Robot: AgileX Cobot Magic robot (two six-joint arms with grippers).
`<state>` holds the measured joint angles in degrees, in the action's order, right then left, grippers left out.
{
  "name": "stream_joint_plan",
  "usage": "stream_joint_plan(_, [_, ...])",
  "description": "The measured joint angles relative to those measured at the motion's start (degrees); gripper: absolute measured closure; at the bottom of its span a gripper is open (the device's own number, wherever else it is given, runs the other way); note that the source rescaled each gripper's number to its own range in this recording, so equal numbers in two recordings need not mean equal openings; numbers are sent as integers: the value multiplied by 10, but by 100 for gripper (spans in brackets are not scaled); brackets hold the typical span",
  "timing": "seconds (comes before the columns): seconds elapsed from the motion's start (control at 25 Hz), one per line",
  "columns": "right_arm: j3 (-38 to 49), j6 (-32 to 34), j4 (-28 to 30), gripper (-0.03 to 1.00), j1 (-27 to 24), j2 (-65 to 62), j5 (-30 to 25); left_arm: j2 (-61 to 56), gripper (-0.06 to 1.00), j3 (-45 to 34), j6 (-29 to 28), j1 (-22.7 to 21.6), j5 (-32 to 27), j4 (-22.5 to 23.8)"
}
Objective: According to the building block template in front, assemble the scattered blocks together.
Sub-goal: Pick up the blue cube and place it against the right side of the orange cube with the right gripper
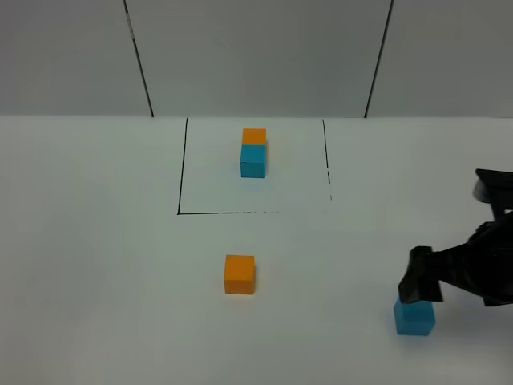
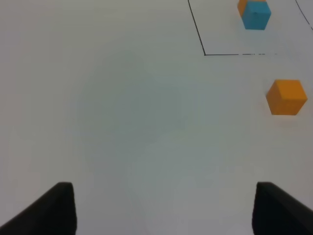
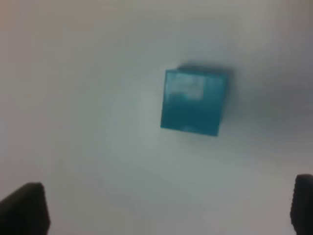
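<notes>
The building block template [image 1: 253, 152] is an orange cube joined to a cyan cube inside a thin black square outline [image 1: 182, 172] at the back middle; it also shows in the left wrist view [image 2: 255, 14]. The scattered orange cube [image 1: 240, 273] sits alone in front of the outline and shows in the left wrist view [image 2: 286, 97]. The scattered cyan cube [image 1: 414, 316] sits at the front right. My right gripper [image 1: 418, 287] is open, just above and behind it; the cube [image 3: 193, 102] lies ahead of the open fingers [image 3: 24, 208]. My left gripper [image 2: 164, 200] is open, empty, and far from both cubes.
The white table [image 1: 96, 241] stretches left of the outline. A grey wall with two dark seams [image 1: 138, 56] stands behind it. The right arm's black body [image 1: 489, 257] fills the right edge.
</notes>
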<state>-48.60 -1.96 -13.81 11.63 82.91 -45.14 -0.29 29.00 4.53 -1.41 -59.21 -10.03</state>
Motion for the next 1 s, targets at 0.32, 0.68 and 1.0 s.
stream_joint_plan(0.32, [-3, 103, 70, -3, 47, 106, 65, 0, 39, 0, 0, 0, 0, 0])
stream_joint_plan(0.68, [-3, 110, 70, -3, 47, 168, 111, 0, 39, 0, 0, 0, 0, 0])
stream_joint_plan(1.0, [-4, 110, 71, -3, 47, 220, 144, 0, 39, 0, 0, 0, 0, 0])
